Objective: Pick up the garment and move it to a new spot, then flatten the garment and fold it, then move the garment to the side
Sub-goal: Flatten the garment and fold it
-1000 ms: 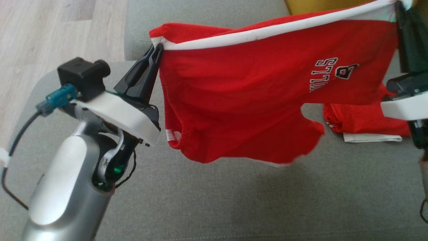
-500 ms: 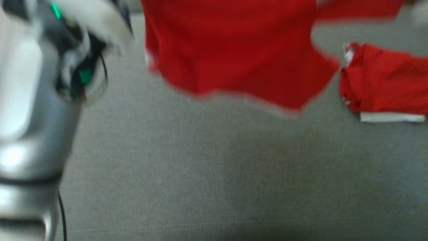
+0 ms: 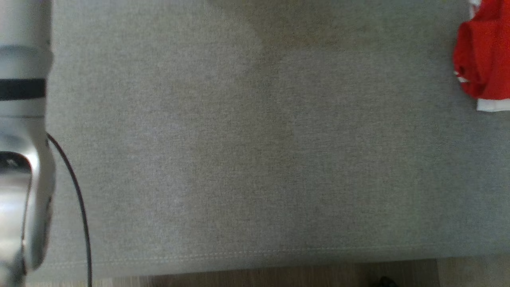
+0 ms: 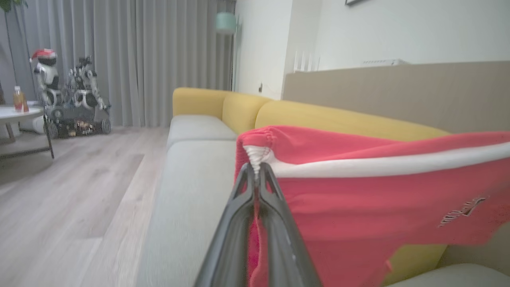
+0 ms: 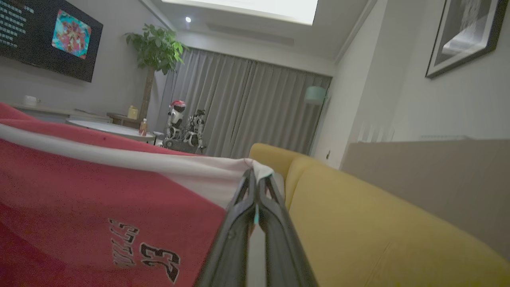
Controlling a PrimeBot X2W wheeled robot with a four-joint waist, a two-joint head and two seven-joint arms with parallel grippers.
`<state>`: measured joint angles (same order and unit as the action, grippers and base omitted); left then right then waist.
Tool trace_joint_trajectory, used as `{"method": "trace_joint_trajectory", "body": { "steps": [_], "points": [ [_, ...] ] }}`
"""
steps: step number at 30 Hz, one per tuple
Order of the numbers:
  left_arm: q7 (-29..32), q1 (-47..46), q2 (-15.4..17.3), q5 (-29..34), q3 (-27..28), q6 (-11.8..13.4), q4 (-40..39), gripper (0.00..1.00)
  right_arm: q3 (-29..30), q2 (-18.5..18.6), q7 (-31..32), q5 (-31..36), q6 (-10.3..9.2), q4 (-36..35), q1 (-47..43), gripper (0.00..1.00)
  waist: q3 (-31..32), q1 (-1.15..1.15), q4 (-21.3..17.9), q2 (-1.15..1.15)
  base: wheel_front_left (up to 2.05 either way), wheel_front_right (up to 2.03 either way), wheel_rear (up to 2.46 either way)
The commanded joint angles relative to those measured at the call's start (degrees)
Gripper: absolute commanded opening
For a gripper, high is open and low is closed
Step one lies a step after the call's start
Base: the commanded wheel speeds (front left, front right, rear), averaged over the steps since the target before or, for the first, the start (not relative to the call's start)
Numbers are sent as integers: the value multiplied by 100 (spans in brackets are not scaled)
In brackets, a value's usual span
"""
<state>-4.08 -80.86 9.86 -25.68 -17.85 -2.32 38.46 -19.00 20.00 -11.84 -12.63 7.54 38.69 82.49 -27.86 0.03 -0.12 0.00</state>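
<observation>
The garment (image 4: 358,199) is red with a white band and black lettering, and it hangs stretched in the air between my two grippers. In the left wrist view my left gripper (image 4: 255,169) is shut on a bunched corner of the white band. My right gripper (image 5: 255,175) is shut on the other end of the band, with the garment (image 5: 99,191) spreading away to its left. Its lower edge hangs free above the grey sofa seat (image 4: 191,191). In the head view my pale left forearm (image 3: 20,159) runs along the left edge.
A second red garment (image 3: 484,67), folded, lies on the grey seat (image 3: 255,159) at the head view's right edge. A black cable (image 3: 79,207) hangs by my forearm. The seat's front seam and wooden floor (image 3: 279,275) are at the bottom. A yellow sofa back (image 5: 378,223) stands behind.
The head camera has tipped downward, so the stretched garment and both grippers have slid out of the top of its picture. Both grips are as they were.
</observation>
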Motion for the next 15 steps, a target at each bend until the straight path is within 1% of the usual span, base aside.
{"method": "trace_joint_trajectory", "body": {
  "steps": [1, 7, 11, 15],
  "points": [
    [-111, -113, 232, -21, 139, -40, -26, 0, 15, -85, -70, -77, -5, -21, -11, 0, -127, -3, 54, 0, 0, 0, 0],
    [-591, 413, 54, -60, -142, -334, 870, 0, -381, -241, -250, -361, -5, 720, -602, 0, -106, -3, 171, 0, 0, 0, 0],
    [-825, 929, -36, -30, -423, -443, 1248, 0, -656, -228, -294, -621, -5, 1009, -1136, 0, 91, -3, 248, 0, 0, 0, 0],
    [-965, 1510, -68, 11, -768, -497, 1424, 0, -1053, -157, -307, -943, -5, 1149, -1732, 0, 406, -3, 287, 0, 0, 0, 0]
  ]
}}
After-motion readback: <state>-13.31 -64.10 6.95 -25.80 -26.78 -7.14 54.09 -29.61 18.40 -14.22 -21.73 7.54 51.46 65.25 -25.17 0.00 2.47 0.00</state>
